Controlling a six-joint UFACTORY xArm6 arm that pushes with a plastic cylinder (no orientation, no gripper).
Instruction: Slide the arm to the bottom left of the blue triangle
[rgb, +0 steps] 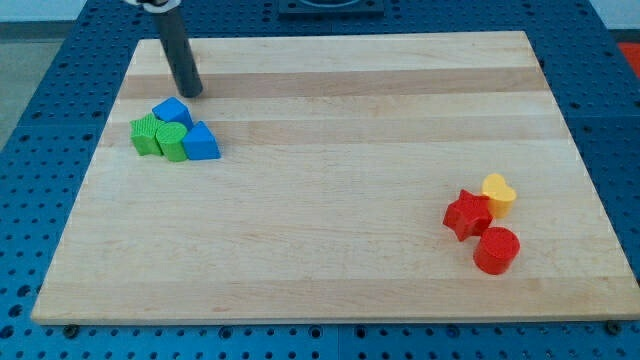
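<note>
Nearest the camera, at the right, a red cylinder (496, 249) stands on the wooden tabletop (330, 220), touching or just beside a red star-shaped block (467, 214), with a yellow block (498, 192), roughly heart-shaped, just behind them. Well apart, far left: a tight cluster of four. The blue triangle (201, 142) sits at the cluster's right edge, touching a green rounded block (170, 140); a second green block (146, 133), ribbed on top, lies at the left end, and a blue block (172, 110), shape unclear, at the far side. Judged handling: the triangle looks like a small, rigid, light plastic piece, smooth-sided, on smooth wood, so I expect it to slide or pivot at the slightest nudge, and being pressed against the green one, any bump would probably disturb both. Nothing to take hold of here; the job is only to approach without contact, and if I did push it, a flat face would steer better than a corner. I carry no pincer, so there is nothing to call apart or together: only a straight dark rod. It stands nearly upright, leaning slightly, coming down from the top left edge of the view. My tip (190, 94) rests on the tabletop just beyond the cluster's far side, near the blue block but not visibly touching it. The spot I want is on the near left of the triangle, which the green blocks partly occupy; I judge a route around the cluster's left end safest.
</note>
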